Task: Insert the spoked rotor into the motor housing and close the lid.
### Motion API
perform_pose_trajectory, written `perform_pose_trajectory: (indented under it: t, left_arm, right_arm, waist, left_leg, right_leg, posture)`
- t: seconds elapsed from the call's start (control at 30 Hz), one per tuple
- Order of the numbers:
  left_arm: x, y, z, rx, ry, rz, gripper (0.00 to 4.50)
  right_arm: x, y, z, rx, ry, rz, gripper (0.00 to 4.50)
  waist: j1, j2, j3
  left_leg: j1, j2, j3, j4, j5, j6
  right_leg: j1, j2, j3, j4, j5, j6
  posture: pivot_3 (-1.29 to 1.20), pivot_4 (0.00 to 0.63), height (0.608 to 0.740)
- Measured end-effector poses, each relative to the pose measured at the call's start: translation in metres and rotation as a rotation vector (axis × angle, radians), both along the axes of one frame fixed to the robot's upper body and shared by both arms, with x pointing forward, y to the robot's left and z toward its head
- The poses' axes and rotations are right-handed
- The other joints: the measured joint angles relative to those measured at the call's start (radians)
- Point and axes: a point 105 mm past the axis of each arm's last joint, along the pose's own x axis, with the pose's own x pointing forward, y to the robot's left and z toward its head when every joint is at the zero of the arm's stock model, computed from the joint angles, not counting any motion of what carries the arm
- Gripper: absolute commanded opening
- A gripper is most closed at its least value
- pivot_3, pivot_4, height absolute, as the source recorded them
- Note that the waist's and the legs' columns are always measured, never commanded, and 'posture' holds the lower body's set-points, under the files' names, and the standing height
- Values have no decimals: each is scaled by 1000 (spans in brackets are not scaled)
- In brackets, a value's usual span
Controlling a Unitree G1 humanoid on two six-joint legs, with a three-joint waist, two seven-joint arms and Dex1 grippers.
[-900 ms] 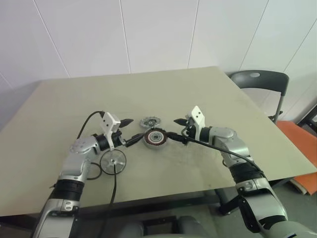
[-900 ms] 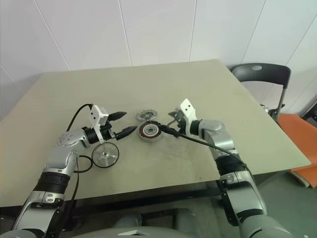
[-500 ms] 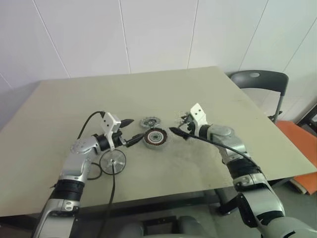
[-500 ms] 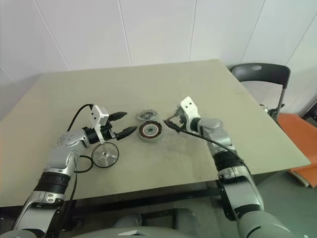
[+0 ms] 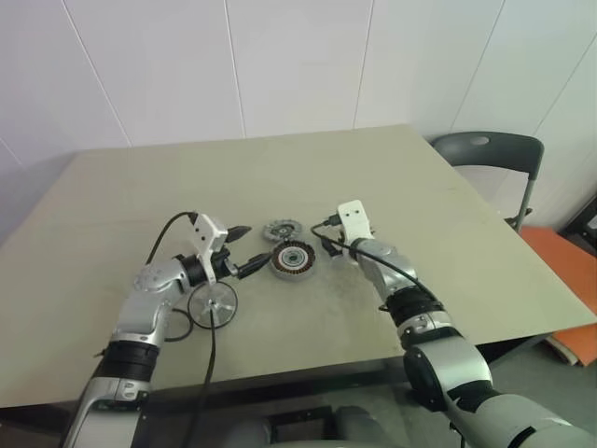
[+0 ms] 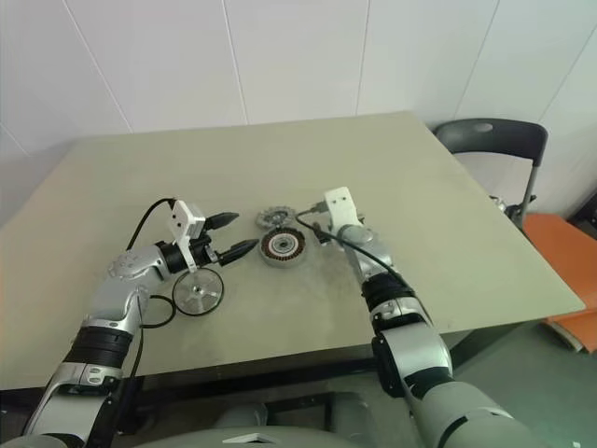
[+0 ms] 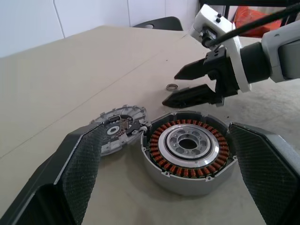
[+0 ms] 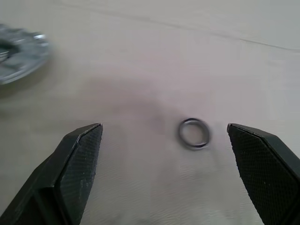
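**Copper windings bare, both grippers empty**

Dark-rimmed spoked rotor [image 5: 213, 304] lies flat on the table [image 5: 373, 177], nearest the robot, at about 8 o'clock from the motor housing [image 5: 293, 259] and well apart from it. Looks thin, light and stiff; fine spokes likely to bend, so my call is to pinch across the rim or take the silver hub, never the spokes.

Left gripper [image 5: 246, 250] hangs just above the rotor, jaws spread wide, nothing in them, tips aimed at the housing's 9 o'clock side.

Housing sits mid-table, open, silver centre up. Judged heavy and solid, unlikely to slide.

Right gripper [image 7: 188, 83] hovers near the housing's 2 o'clock edge, fingers fully apart, holding nothing. A small metal ring [image 8: 193, 133] lies on the table ahead of it.

Lid [image 5: 280, 230], grey with cut-outs, rests flat just beyond the housing at 11 o'clock. Probably slippery; edge grip advised.
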Motion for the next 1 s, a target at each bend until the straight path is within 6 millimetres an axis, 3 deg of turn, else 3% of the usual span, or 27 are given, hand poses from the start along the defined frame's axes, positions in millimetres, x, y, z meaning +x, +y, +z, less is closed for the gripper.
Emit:
perform_pose_trajectory:
  t: [0.33, 0.5, 0.9, 1.0]
  left_arm:
    - [-2, -3, -4, 1, 8, -3, 4500]
    - [-4, -6, -11, 18, 22, -10, 4500]
    - [-5, -5, -13, 19, 28, -5, 4500]
    - [-6, -5, -14, 19, 31, -4, 4500]
  right_arm:
    - [8, 1, 10, 33, -45, -75, 4461]
    - [4, 1, -5, 97, 41, -139, 4461]
    - [5, 3, -5, 87, 42, -152, 4461]
    - [4, 4, -5, 93, 45, -148, 3833]
  waist:
    - [-2, 0, 0]
    - [-3, 0, 0]
    - [-5, 0, 0]
    - [-6, 0, 0]
  left_leg:
    - [0, 0, 0, 0, 0, 0]
    - [0, 0, 0, 0, 0, 0]
    - [0, 0, 0, 0, 0, 0]
    - [0, 0, 0, 0, 0, 0]
  right_leg:
    - [0, 0, 0, 0, 0, 0]
    - [0, 0, 0, 0, 0, 0]
    - [0, 0, 0, 0, 0, 0]
    - [0, 0, 0, 1, 0, 0]
  posture:
    - [0, 0, 740]
    - [0, 0, 740]
    - [0, 0, 740]
    - [0, 0, 740]
